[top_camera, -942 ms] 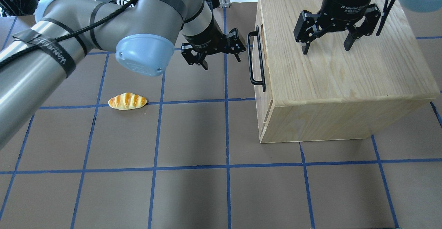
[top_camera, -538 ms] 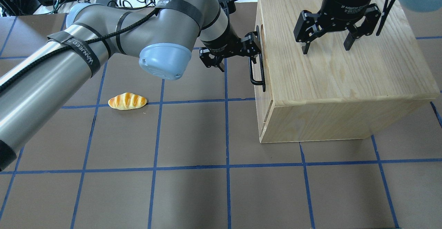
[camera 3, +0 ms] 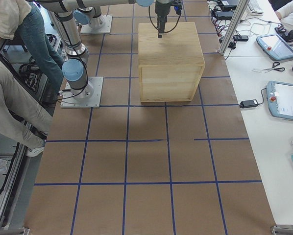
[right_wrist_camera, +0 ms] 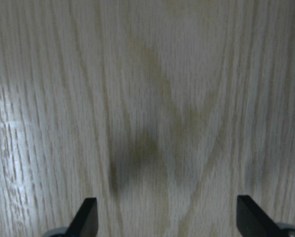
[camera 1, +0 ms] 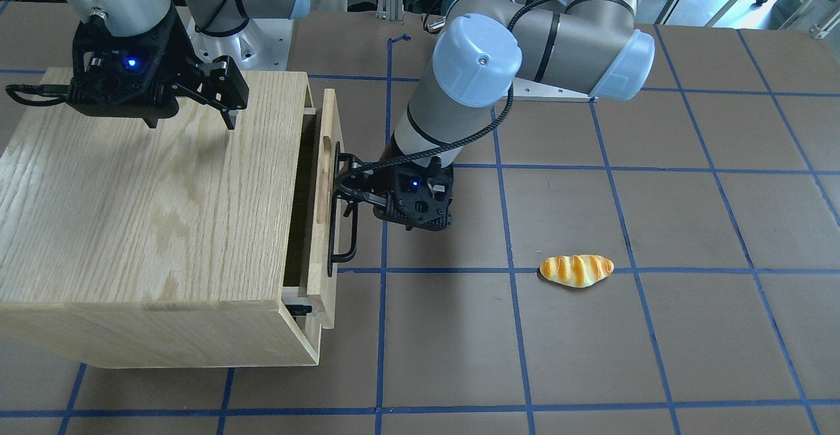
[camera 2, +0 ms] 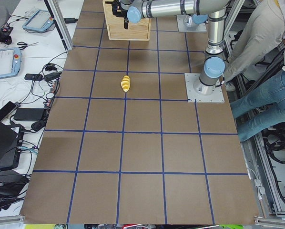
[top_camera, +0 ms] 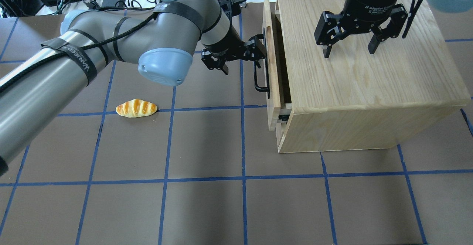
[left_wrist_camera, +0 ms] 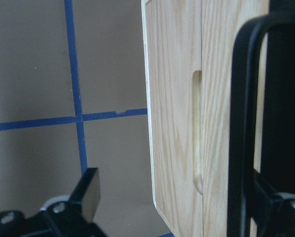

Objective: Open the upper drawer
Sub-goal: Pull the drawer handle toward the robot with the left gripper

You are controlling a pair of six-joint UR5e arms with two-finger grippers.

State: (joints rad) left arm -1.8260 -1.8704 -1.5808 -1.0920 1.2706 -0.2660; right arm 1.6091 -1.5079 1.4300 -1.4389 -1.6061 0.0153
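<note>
The upper drawer (top_camera: 271,71) is pulled a little way out of the oak cabinet (top_camera: 369,78), with a dark gap behind its front (camera 1: 325,179). Its black bar handle (top_camera: 258,77) also shows in the front view (camera 1: 338,238) and the left wrist view (left_wrist_camera: 241,123). My left gripper (top_camera: 240,58) is open. One finger is hooked behind the handle bar, the other stands clear on the table side (left_wrist_camera: 88,192). My right gripper (top_camera: 349,51) is open and empty, hovering just above the cabinet's top (right_wrist_camera: 167,123).
A toy bread roll (top_camera: 136,108) lies on the brown mat left of the cabinet, apart from both arms. A lower drawer front shows under the upper one (camera 1: 315,340). People stand behind the robot's base (camera 2: 257,57).
My left gripper moved right to the handle, hooked a finger behind it, then drew back left. The upper drawer has slid out a little. The right arm has not moved.
</note>
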